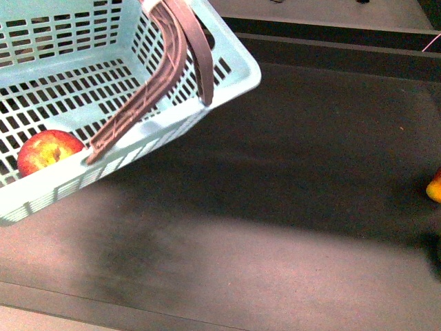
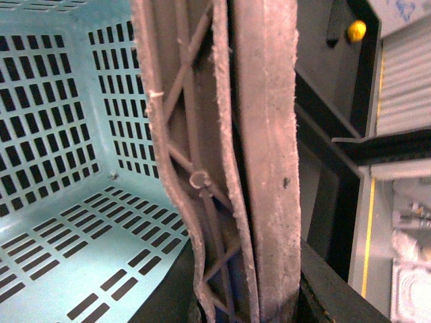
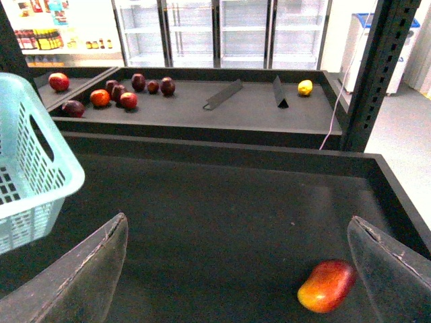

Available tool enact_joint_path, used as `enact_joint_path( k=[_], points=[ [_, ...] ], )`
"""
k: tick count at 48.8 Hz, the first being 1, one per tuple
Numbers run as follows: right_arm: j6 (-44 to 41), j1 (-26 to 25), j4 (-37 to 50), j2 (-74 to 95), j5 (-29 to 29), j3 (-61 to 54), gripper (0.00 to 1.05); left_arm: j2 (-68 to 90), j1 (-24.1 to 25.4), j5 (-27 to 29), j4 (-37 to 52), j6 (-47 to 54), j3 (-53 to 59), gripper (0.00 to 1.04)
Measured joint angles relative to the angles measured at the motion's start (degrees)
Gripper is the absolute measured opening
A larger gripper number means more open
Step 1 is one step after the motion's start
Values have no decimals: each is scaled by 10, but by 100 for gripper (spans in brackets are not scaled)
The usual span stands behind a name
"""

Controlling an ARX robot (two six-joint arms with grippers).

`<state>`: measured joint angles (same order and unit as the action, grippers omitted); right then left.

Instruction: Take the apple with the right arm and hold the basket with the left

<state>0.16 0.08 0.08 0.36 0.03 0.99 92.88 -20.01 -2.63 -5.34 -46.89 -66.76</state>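
The pale turquoise basket (image 1: 234,65) hangs tilted over the dark table at the upper left, lifted by its brown handle (image 1: 180,52). The red apple (image 1: 45,150) with yellow streaks lies inside it against the low front wall. In the left wrist view my left gripper (image 2: 236,306) is shut on the handle (image 2: 262,155), with the basket's slotted wall (image 2: 60,101) beside it. In the right wrist view my right gripper (image 3: 232,276) is open above the table, nothing between its fingers (image 3: 74,276), and the basket's corner (image 3: 34,175) shows to one side.
A smaller yellow-orange fruit with a red blush (image 3: 326,286) lies on the table close to one right finger; it also shows at the front view's right edge as fruit (image 1: 434,186). Behind a raised ledge (image 3: 202,145), a shelf holds dark red fruits (image 3: 128,91) and a lemon (image 3: 305,87). A black post (image 3: 377,74) stands nearby.
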Motion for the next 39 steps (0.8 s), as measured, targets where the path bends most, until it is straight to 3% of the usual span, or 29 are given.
enact_joint_path(
  k=[12,21,39],
  points=[
    [0,0,0,0,0,0,96,97,82,-1,60,-146,-73,19],
    [0,0,0,0,0,0,96,173,116,71,71,-237,-121,19],
    [0,0,0,0,0,0,96,263,123,58,84,-332,-148,19]
  ],
)
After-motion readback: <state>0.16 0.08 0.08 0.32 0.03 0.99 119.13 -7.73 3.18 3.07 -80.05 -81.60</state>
